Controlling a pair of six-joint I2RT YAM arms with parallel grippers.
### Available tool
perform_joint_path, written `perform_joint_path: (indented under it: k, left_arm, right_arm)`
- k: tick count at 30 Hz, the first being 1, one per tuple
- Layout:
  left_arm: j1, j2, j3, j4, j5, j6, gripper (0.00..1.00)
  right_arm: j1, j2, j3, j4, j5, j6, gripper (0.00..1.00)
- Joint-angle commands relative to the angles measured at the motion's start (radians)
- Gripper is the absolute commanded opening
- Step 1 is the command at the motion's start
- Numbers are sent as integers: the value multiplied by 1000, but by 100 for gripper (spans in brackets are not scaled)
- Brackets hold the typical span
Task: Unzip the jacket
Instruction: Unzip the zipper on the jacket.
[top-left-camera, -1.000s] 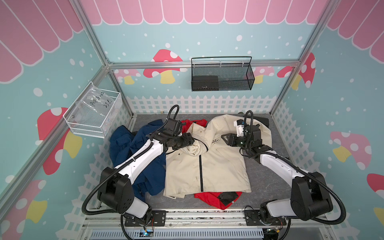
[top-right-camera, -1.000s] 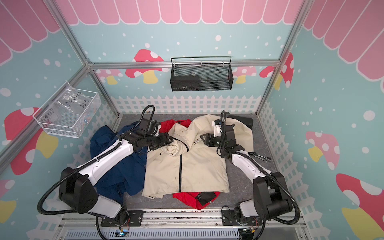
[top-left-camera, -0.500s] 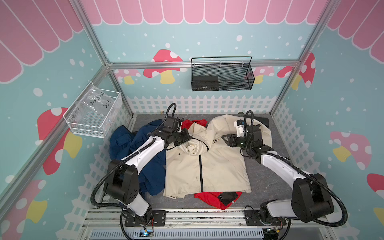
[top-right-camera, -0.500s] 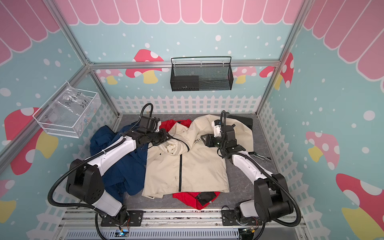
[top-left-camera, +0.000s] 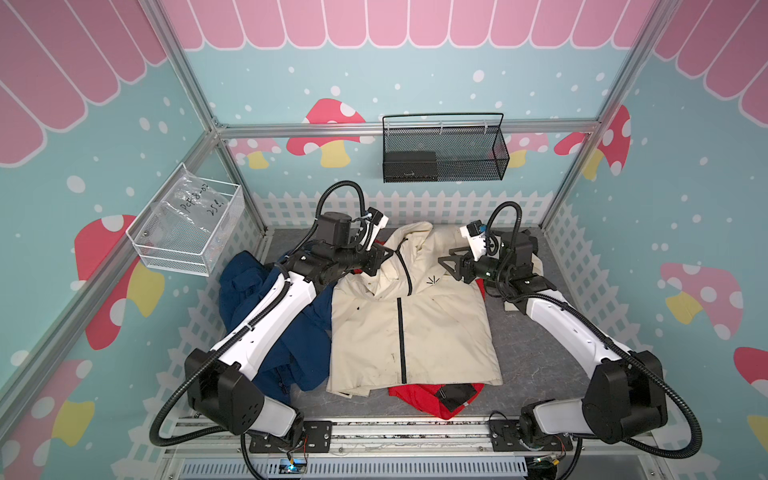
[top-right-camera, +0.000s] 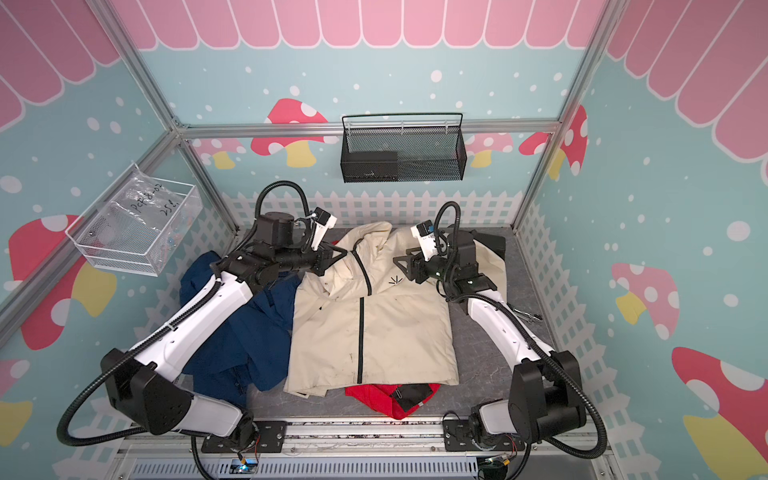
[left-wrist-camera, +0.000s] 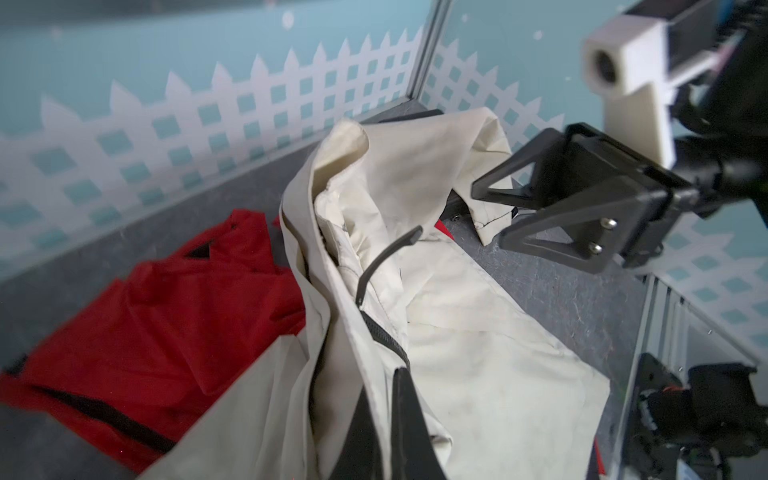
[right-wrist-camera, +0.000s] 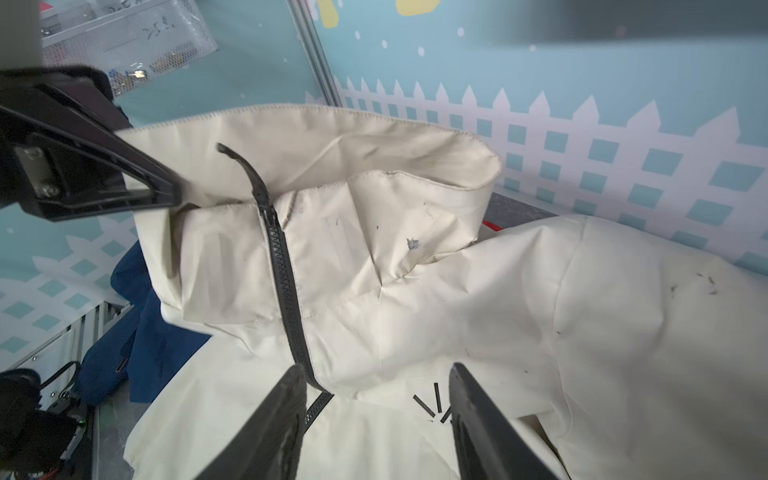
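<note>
A cream jacket (top-left-camera: 436, 332) (top-right-camera: 399, 332) lies front up on the grey table, its black zipper (top-left-camera: 400, 340) closed down the chest. My left gripper (top-left-camera: 384, 253) (left-wrist-camera: 380, 380) is shut on the collar edge left of the zipper and holds that fabric raised. The zipper (right-wrist-camera: 282, 270) runs up the lifted collar, and its pull tab (right-wrist-camera: 237, 156) (left-wrist-camera: 386, 257) sticks out at the top. Over the chest by the black logo hovers my right gripper (top-left-camera: 446, 266) (right-wrist-camera: 376, 368), open, with nothing between its fingers.
A blue garment (top-left-camera: 266, 316) lies bunched left of the jacket under my left arm. A red garment (top-left-camera: 436, 399) pokes out below the hem and behind the collar. A black mesh basket (top-left-camera: 444, 153) hangs on the back wall, a white wire basket on the left wall.
My left gripper has shut on the collar edge and drawn it up and back. My right gripper stays over the chest, its jaws a little wider.
</note>
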Motion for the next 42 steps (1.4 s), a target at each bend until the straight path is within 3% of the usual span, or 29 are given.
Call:
perform_joint_path:
  k: [1,6,10,17,21,38,42]
  left_arm:
    - [2,-42,12,86,89,309,0]
    - [2,4,103,64,113,339,0]
    - [2,48,158,66,135,337,0]
    - [2,110,251,93,149,327,0]
    - [2,144,309,101,143,321,0]
    - [3,199,373,161,157,272,0]
    - [2,204,375,193,176,204,0]
  right_arm:
    - [-14,-34,29,4,-115,-134,53]
    - [-21,-59,59,12,-200,-195,50]
    - [-21,-76,52,59,-275,-146,50]
    - [-12,-33,-13,344,-357,266,43]
    - [12,5,-21,438,-341,376,40]
    - [73,123,90,439,-242,326,37]
    - [82,149,120,427,-199,315,37]
